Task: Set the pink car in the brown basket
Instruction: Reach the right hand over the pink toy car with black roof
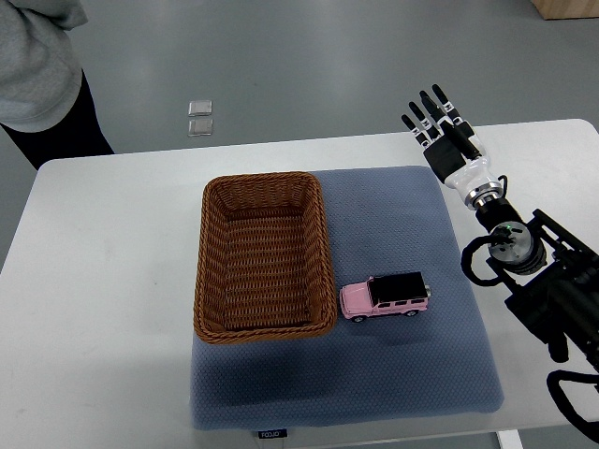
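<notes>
A pink toy car [385,296] with a black roof lies on the blue mat, just right of the brown wicker basket [211,253]. The basket holds nothing that I can see. My right hand [436,124] hovers over the table's far right part, well beyond the car, fingers stretched out straight and holding nothing. Its arm runs down the right edge of the picture. The left arm does not show.
The blue mat [412,374] covers the middle of the white table [103,281]. A person in a grey top [37,65] stands at the far left corner. Two small clear squares [199,119] lie on the floor beyond the table.
</notes>
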